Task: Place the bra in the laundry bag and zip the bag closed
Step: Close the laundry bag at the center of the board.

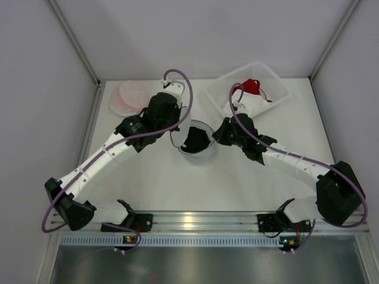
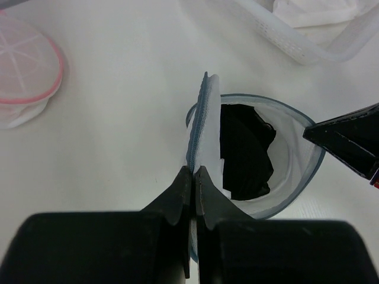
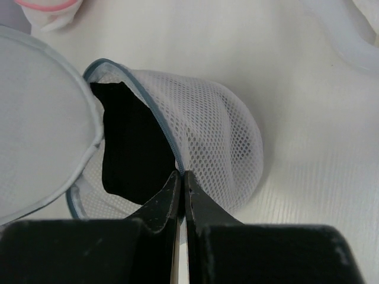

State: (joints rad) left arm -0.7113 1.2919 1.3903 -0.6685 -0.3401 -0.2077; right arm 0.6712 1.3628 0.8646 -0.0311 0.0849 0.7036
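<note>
The laundry bag point(image 1: 204, 157) is a round white mesh pod with blue trim, standing open at mid-table. The black bra point(image 1: 195, 141) lies inside it. My left gripper point(image 1: 177, 127) is shut on the edge of the bag's raised lid flap point(image 2: 204, 118), just left of the opening; the bra point(image 2: 246, 154) shows past the flap. My right gripper point(image 1: 216, 135) is shut on the bag's blue rim at its right side. In the right wrist view the right gripper point(image 3: 182, 173) pinches the rim between mesh wall point(image 3: 219, 136) and bra point(image 3: 127, 148), with the lid point(image 3: 35, 124) at left.
A white plastic basket point(image 1: 269, 80) holding red and white garments stands at the back right, close behind the right arm. A second mesh pod with pink trim point(image 1: 131, 96) lies at the back left. Grey walls enclose the table on three sides.
</note>
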